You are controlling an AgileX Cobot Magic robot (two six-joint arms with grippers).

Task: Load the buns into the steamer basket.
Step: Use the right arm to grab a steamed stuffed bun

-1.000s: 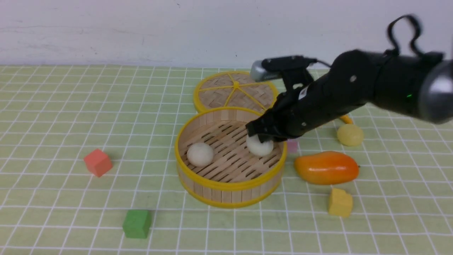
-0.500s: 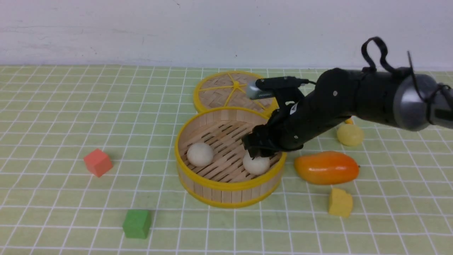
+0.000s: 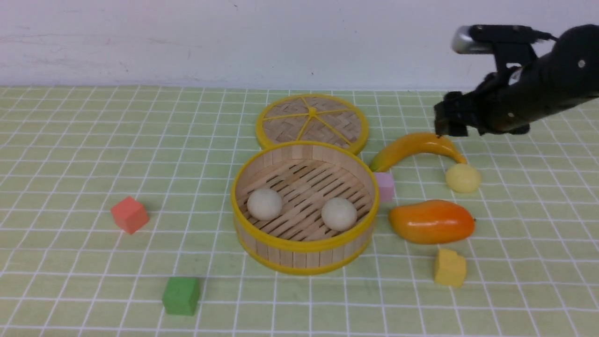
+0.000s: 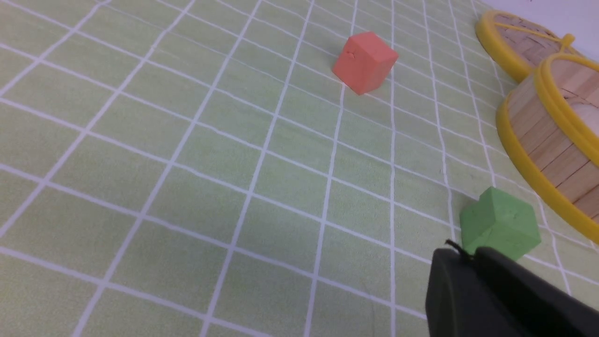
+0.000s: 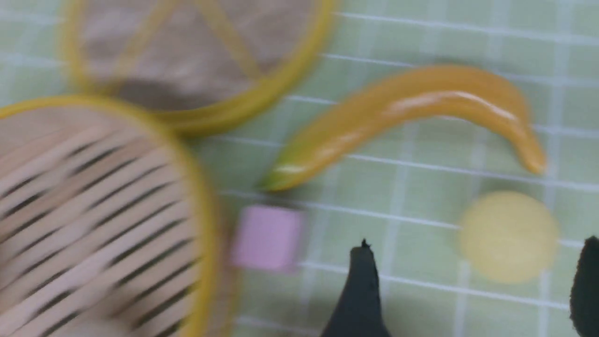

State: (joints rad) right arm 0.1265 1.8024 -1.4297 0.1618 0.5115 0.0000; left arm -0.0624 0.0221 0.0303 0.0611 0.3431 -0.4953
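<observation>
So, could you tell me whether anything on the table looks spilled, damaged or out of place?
Nothing looks spilled or damaged. The one oddity is the pale yellow bun, lying on the table beyond the mango, while both off-white buns sit inside the steamer basket.

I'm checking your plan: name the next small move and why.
Probably ease the open right gripper down over the pale yellow bun: it lies outside the steamer basket, while two off-white buns sit inside.
</observation>
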